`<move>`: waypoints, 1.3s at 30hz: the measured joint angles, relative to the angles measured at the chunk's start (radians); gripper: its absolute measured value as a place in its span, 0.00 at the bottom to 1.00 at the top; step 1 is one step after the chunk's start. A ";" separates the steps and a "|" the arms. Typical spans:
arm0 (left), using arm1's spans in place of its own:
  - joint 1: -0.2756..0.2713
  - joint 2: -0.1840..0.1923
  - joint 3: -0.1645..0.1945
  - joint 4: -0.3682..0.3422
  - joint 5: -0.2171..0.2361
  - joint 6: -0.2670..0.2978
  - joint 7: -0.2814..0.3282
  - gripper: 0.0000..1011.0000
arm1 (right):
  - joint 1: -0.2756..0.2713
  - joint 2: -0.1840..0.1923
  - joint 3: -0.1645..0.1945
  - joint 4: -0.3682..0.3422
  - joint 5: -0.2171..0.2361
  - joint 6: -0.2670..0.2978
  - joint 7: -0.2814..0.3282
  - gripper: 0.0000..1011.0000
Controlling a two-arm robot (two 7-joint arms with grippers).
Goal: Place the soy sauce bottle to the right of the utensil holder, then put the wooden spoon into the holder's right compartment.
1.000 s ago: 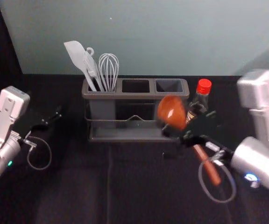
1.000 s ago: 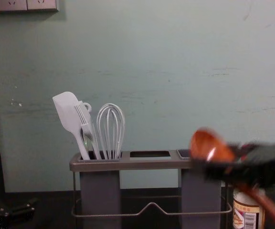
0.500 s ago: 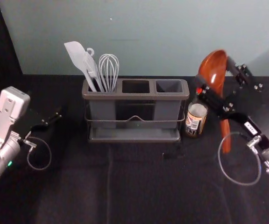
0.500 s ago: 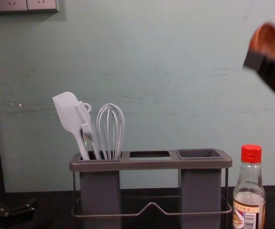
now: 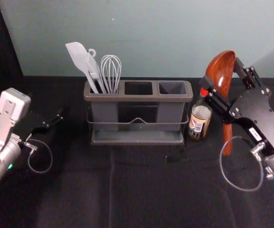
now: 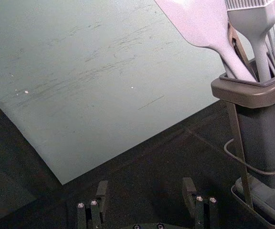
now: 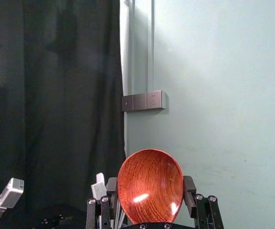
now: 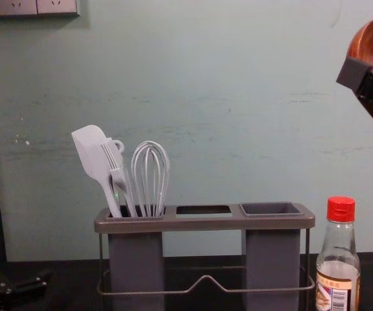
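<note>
The wooden spoon (image 5: 219, 71) is held in the air, bowl up and handle down, right of the holder. My right gripper (image 5: 223, 78) is shut on its bowl; in the right wrist view the bowl (image 7: 150, 186) fills the space between the fingertips of the right gripper (image 7: 150, 185). The soy sauce bottle (image 5: 200, 121) stands upright just right of the utensil holder (image 5: 138, 97), red cap up. The holder's right compartment (image 8: 271, 208) is empty. My left gripper (image 5: 56, 118) stays parked at the left, open in the left wrist view (image 6: 146, 187).
A white spatula (image 5: 79, 56), a brush and a whisk (image 5: 111, 71) stand in the holder's left compartment; its middle one is empty. Behind the dark table (image 5: 75, 190) rises a pale green wall (image 5: 151, 38).
My right gripper has moved up and right with the spoon, which has swung from a slant to nearly upright. The bottle is less covered. The left arm has stayed still.
</note>
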 joint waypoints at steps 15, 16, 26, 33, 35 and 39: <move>0.000 0.000 0.000 0.000 0.000 0.000 0.000 0.99 | 0.002 -0.001 0.002 -0.001 0.001 0.003 0.001 0.83; 0.000 0.000 0.000 0.000 0.000 0.000 0.000 0.99 | 0.003 -0.001 0.002 -0.002 0.001 0.003 0.001 0.83; 0.000 0.000 0.000 0.000 0.000 0.000 0.000 0.99 | 0.130 0.010 -0.052 0.069 0.006 0.002 0.017 0.83; 0.000 0.000 0.000 0.000 0.000 0.000 0.000 0.99 | 0.316 -0.005 -0.116 0.226 0.026 -0.012 0.071 0.83; 0.000 0.000 0.000 0.000 0.000 0.000 0.000 0.99 | 0.375 -0.014 -0.135 0.287 0.026 -0.034 0.090 0.83; 0.000 0.000 0.000 0.000 0.000 0.000 0.000 0.99 | 0.457 -0.031 -0.161 0.380 0.024 -0.066 0.106 0.83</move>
